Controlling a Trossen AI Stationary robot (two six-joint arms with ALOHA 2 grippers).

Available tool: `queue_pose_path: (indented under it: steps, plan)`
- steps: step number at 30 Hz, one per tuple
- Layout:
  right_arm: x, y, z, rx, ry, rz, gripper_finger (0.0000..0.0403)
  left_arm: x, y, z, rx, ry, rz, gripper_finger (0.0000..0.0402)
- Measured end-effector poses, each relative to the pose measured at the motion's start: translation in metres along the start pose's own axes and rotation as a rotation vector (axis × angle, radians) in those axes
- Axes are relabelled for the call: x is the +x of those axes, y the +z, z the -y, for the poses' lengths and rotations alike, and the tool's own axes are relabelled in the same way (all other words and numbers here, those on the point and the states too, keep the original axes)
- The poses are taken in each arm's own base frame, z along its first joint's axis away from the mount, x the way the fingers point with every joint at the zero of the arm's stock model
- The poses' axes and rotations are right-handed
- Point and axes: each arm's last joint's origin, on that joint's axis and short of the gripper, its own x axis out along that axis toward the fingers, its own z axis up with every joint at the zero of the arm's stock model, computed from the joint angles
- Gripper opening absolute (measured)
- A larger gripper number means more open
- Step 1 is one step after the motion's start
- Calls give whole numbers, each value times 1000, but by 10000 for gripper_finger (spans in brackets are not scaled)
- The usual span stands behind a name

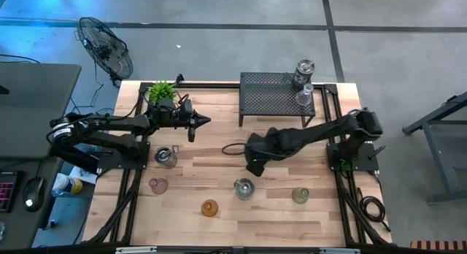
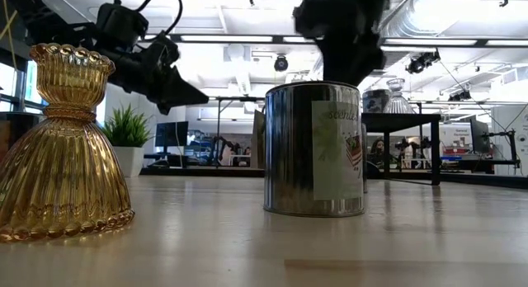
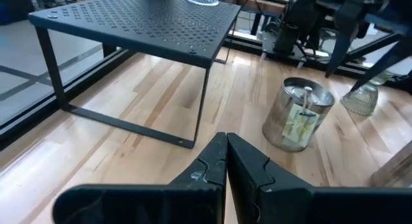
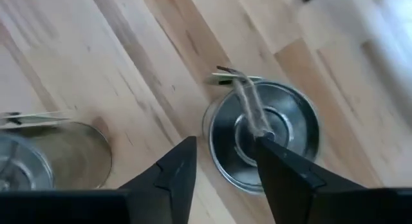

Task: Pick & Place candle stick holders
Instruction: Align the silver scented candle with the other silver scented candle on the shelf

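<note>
Several small holders stand on the wooden table: a silver tin one with a paper tag [image 1: 244, 188] [image 2: 313, 147] [image 4: 267, 130], another silver one [image 1: 166, 157], a pink one [image 1: 157, 185], an amber one [image 1: 209, 208] [image 2: 58, 147] and a greenish one [image 1: 300, 195]. A silver tin one and a clear one [image 1: 304, 70] [image 1: 305, 95] stand on the black mesh rack [image 1: 277, 97]. My right gripper [image 1: 254, 170] [image 4: 225, 147] is open, just above the tagged tin holder, pointing down. My left gripper [image 1: 201, 122] [image 3: 225, 159] is shut and empty, in the air beside the plant, pointing toward the rack.
A green potted plant [image 1: 162, 93] stands at the far left of the table. The rack takes up the far middle and right. A dark cable [image 1: 232, 147] loops out from my right gripper, above the table. Bare wood [image 1: 263, 225] lies along the near edge.
</note>
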Motion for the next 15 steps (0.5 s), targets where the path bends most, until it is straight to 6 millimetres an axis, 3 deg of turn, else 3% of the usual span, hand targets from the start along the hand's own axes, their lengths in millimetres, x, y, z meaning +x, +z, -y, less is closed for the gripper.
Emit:
queue_pose_path:
  steps: [7, 15]
  plan:
    - [22, 10, -7, 28, 1, -80, 147, 0, -2, 0, -5, -12, -16, 4]
    - [33, 11, -4, 52, -23, -120, 89, 0, -2, 0, -5, -12, -17, 4]
